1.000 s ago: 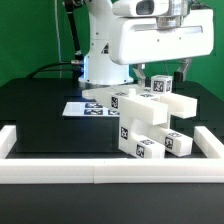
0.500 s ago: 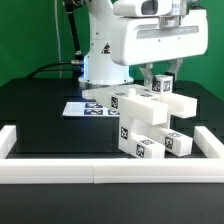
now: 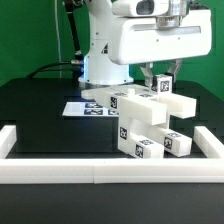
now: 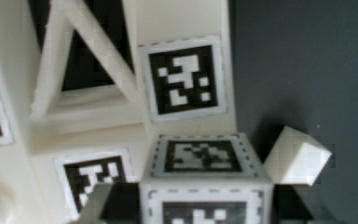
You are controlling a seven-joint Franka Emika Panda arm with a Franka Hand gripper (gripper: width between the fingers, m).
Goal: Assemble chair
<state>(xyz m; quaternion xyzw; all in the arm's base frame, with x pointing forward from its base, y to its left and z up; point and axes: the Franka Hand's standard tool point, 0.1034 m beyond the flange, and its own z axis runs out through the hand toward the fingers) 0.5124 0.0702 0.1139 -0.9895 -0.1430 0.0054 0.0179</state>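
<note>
**Chair of chunky white tagged blocks [image 3: 140, 130] inside the rails**

Long white border rails [image 3: 100, 172] are fencing your black table [image 3: 35, 120], the joined blocks sitting near the front rail. Your two-finger gripper [image 3: 160, 80] is clamping a small white tagged cube [image 3: 160, 90] [image 4: 202, 160] at the stack's top. The white arm housing [image 3: 150, 40] is hiding the finger bases; the wrist view is cutting off the cube's lower edge.

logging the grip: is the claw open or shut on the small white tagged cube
Shut on the small white plastic tagged cube: in the exterior view the claw has a finger against each side.
</note>
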